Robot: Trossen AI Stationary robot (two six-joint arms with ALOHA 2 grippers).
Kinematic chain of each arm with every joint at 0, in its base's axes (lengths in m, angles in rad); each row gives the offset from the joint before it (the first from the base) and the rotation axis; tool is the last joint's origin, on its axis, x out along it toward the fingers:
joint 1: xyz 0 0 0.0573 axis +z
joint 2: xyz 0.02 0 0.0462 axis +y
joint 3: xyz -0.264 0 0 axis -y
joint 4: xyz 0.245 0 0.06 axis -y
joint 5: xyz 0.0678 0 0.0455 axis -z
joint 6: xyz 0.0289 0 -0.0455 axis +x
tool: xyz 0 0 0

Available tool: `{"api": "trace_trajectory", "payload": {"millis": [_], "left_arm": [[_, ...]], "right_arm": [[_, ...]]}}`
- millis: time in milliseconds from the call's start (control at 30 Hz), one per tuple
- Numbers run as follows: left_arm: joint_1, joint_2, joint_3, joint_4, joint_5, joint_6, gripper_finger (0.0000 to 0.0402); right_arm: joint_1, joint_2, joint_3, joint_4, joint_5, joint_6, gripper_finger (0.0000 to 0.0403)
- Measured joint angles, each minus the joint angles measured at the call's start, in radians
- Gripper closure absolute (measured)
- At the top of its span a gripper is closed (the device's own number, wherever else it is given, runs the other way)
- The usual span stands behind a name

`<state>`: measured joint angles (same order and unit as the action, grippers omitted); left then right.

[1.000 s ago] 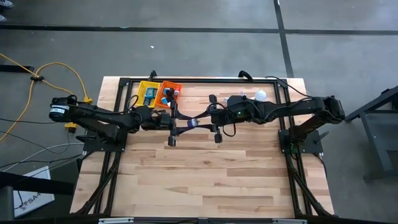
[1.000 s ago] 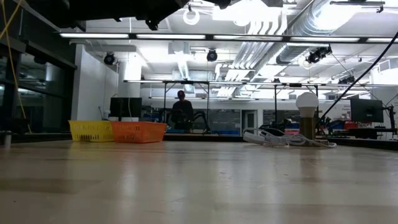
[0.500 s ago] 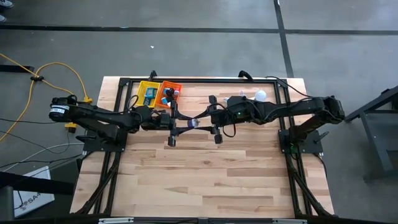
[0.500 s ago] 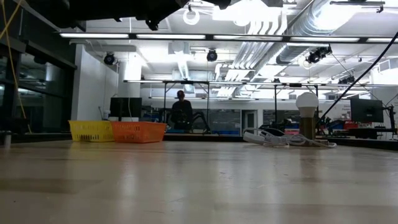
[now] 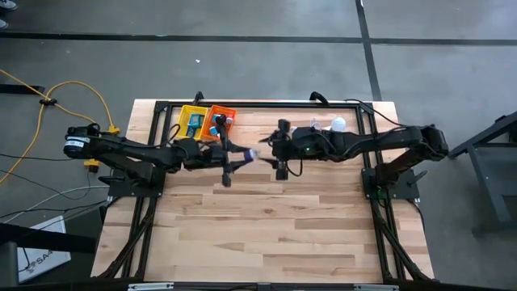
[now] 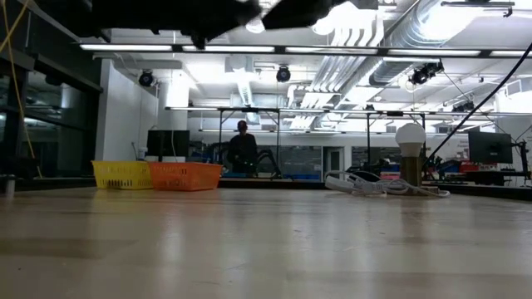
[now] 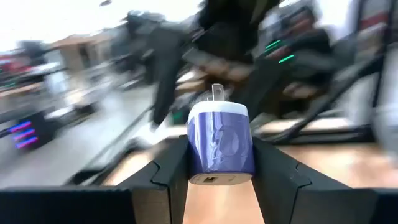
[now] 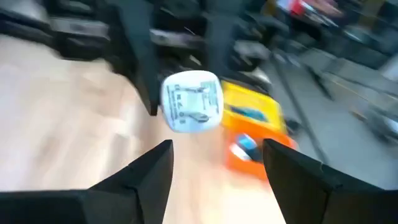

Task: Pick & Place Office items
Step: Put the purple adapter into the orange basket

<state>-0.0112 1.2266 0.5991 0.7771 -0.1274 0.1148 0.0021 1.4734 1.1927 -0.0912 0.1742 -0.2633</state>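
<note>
Left gripper (image 7: 214, 177), mid-table just in front of the orange mesh basket (image 5: 220, 121), is pinching a small blue-and-white plastic plug adapter (image 7: 220, 144) by its flat sides, while the right gripper (image 8: 217, 163) just opposite stands spread with nothing between its fingers. That adapter looks light, rigid and a bit slick, so I'd say a firm squeeze across the broad faces, clear of the thin metal prong, suits it best. Both wrist views are blurred, so the basket's contents are hard to make out.
</note>
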Motion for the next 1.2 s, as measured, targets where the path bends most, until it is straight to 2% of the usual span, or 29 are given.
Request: {"api": "trace_trajectory", "payload": {"millis": [100,200,333,500,733,867,1033,1200], "left_arm": [[0.02,-0.011,0.0,-0.083,-0.162,0.006,0.0267],[0.075,-0.031,0.0,-0.213,-0.235,-0.046,0.0265],[0.195,-0.041,0.0,-0.369,-0.244,-0.145,0.0256],[0.362,-0.04,0.0,-0.515,-0.239,-0.227,0.0253],[0.547,-0.04,0.0,-0.655,-0.134,-0.33,0.0252],[0.562,-0.025,-0.025,-0.654,-0.135,-0.356,0.0255],[0.55,0.012,-0.065,-0.571,-0.157,-0.385,0.026],[0.526,0.085,-0.079,-0.532,-0.254,-0.425,0.0261]], "right_arm": [[-0.008,-0.003,0.0,-0.095,0.112,0.037,0.017],[-0.024,-0.002,0.0,-0.197,0.125,0.125,0.017],[-0.043,0.004,0.0,-0.277,0.069,0.212,0.017],[-0.05,0.006,0.0,-0.301,0.006,0.245,0.017],[-0.041,0.006,0.0,-0.294,0.005,0.245,0.017],[-0.041,0.006,0.0,-0.295,0.005,0.245,0.017],[-0.041,0.006,0.0,-0.295,0.005,0.244,0.017],[-0.041,0.006,0.0,-0.294,-0.002,0.245,0.017]]}}
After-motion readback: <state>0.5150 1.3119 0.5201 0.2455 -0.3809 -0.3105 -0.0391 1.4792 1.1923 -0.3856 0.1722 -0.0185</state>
